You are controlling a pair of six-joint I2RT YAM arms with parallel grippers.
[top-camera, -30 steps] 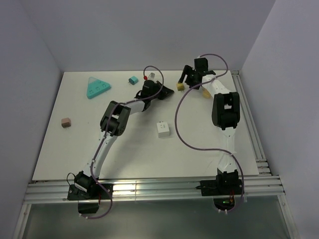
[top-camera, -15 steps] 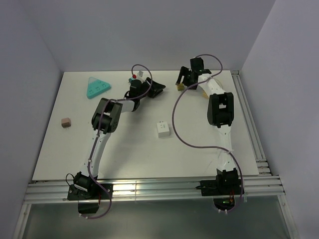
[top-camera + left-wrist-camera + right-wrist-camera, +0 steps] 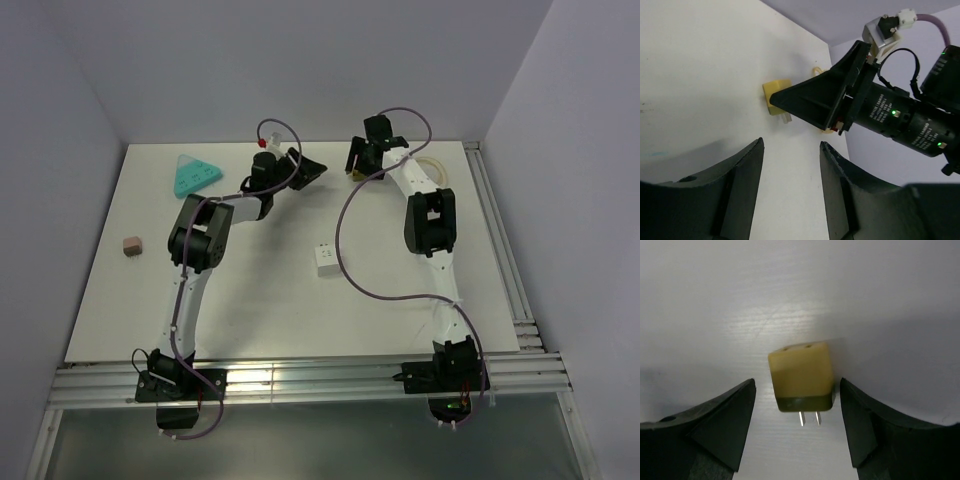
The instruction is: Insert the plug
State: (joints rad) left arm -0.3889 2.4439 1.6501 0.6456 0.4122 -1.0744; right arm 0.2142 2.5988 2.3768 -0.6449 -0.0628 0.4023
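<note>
The worktop (image 3: 120,300) carries a white socket block (image 3: 327,259) at the centre of the overhead view, with nothing plugged in. The left pincer (image 3: 791,145) hangs open and empty. The right pincer (image 3: 358,160), upper centre, stands open astride the yellow plug (image 3: 801,377), which lies flat and ungripped. By my judgement, grasping, carrying and inserting all remain.

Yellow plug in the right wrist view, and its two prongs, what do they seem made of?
The yellow cube-shaped plug looks like moulded plastic, matte: rounded edges, even colour, no glare. Its two thin prongs look like bare metal, pale and silvery, though they are too small to be sure.
</note>
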